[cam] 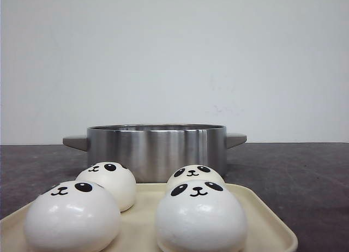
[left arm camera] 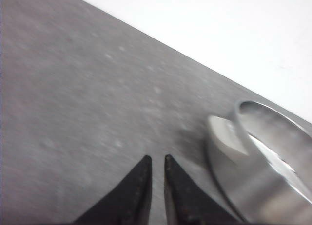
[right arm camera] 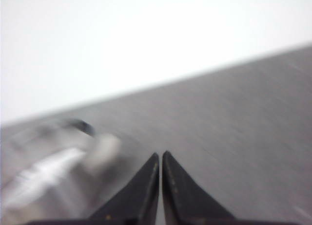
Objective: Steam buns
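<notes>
We see four glossy panda-faced buns (cam: 199,219) in two rows on a cream tray (cam: 270,227), whose rounded rim meets the front view's bottom edge. Behind them at 12 o'clock stands a brushed steel pot (cam: 156,148) with stub handles, dark speckled table (cam: 305,181) lying bare at 3 and 9 o'clock. Only the wrist views show the grippers: the left gripper (left arm camera: 157,162) near the pot's handle, tips almost meeting, and the right gripper (right arm camera: 160,158), tips together, the pot blurred beside it.
</notes>
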`<state>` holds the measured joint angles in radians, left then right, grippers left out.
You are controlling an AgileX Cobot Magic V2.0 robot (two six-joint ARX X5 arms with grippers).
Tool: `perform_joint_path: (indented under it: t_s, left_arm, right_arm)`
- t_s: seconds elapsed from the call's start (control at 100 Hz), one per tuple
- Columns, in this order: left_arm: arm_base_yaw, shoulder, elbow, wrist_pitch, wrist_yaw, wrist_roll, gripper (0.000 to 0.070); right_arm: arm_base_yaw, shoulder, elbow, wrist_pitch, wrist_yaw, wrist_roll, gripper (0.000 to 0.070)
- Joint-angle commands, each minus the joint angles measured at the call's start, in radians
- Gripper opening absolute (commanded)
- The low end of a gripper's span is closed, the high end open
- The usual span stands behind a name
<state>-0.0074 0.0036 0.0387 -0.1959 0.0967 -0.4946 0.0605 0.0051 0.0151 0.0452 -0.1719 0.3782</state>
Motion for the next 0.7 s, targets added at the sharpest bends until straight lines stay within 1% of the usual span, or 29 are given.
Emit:
perform_joint_path:
  t_s: [0.0, 0.06, 0.1, 0.15, 0.21, 0.27, 0.32, 0.41, 0.48, 0.59, 0.69]
  left_arm:
    - [0.001, -0.001, 0.026, -0.028, 0.047, -0.038, 0.0]
    - [0.0, 0.0, 0.06, -0.027, 0.108, -0.039, 0.0]
    - [0.0, 0.0, 0.093, -0.026, 0.153, -0.039, 0.0003]
    - [0.0, 0.005, 0.15, -0.033, 0.204, -0.038, 0.0004]
    - [0.0, 0.021, 0.224, -0.06, 0.237, -0.038, 0.0005]
    - [0.0, 0.057, 0.319, -0.111, 0.242, -0.033, 0.0005]
    - [0.0, 0.101, 0.41, -0.165, 0.242, -0.005, 0.0005]
    - [-0.004, 0.192, 0.575, -0.247, 0.245, 0.084, 0.0004]
    - [-0.019, 0.254, 0.686, -0.282, 0.245, 0.149, 0.0004]
    - [-0.049, 0.335, 0.818, -0.303, 0.245, 0.221, 0.0004]
    - [-0.072, 0.386, 0.893, -0.341, 0.245, 0.245, 0.0006]
  right_arm:
    - [0.002, -0.002, 0.014, 0.091, -0.06, 0.087, 0.0003]
    - [0.002, -0.002, 0.055, 0.101, -0.101, 0.11, 0.0003]
    - [0.002, -0.001, 0.107, 0.078, -0.128, 0.115, 0.0003]
    - [0.002, 0.001, 0.181, 0.018, -0.145, 0.112, 0.0003]
    - [0.002, 0.018, 0.288, -0.086, -0.145, 0.105, 0.0003]
    - [0.002, 0.053, 0.405, -0.195, -0.145, 0.068, 0.0003]
    - [0.002, 0.095, 0.504, -0.275, -0.146, 0.012, 0.0003]
    - [0.002, 0.179, 0.674, -0.395, -0.146, -0.093, 0.0003]
    - [0.002, 0.236, 0.789, -0.472, -0.146, -0.156, 0.0003]
    - [0.002, 0.297, 0.904, -0.54, -0.145, -0.19, 0.0003]
    - [0.002, 0.309, 0.932, -0.547, -0.146, -0.193, 0.0003]
